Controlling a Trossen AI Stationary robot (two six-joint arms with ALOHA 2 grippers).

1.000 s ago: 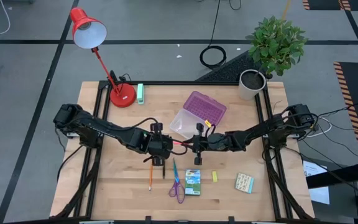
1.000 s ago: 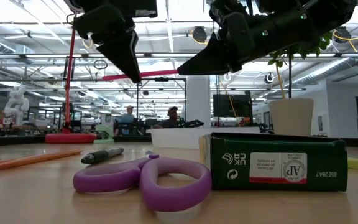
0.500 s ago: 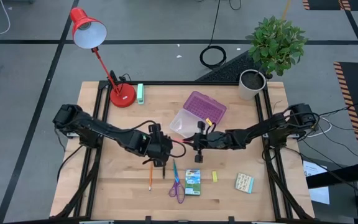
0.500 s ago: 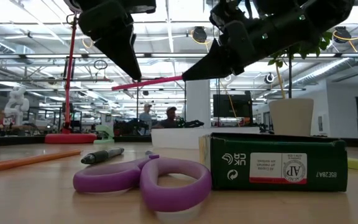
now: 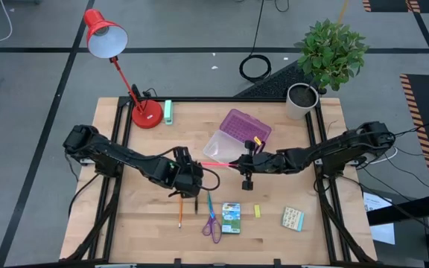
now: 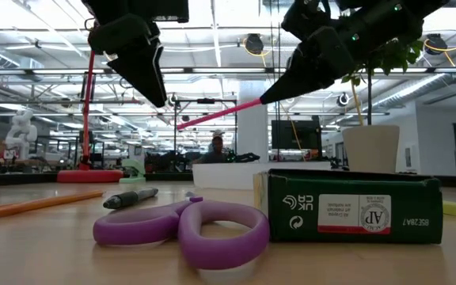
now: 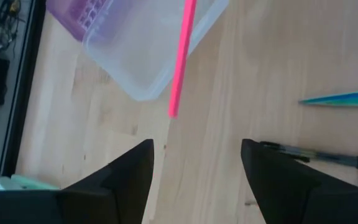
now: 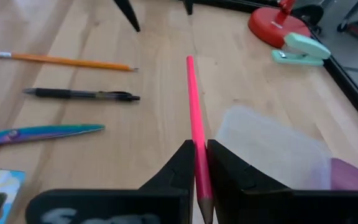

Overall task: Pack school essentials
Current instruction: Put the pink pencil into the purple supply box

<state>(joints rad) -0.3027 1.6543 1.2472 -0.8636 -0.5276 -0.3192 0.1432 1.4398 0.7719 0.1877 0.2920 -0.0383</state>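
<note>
Right pincer [image 8: 196, 163] pinching pink pencil [image 8: 194, 118], held aslant, free end toward spread left pincer [image 7: 194, 163]

Robotics lab: taped floor [image 5: 43, 97], ceiling trusses [image 6: 228, 73], people at desks.

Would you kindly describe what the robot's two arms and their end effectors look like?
Both arms are dark, nearly black, built of slim jointed segments. The left arm and the right arm each carry thin cables looping near the wrist, with small green and red lights or markings there. The left end effector and the right end effector each have two flat, black, wedge-shaped fingers tapering to blunt tips.
</note>
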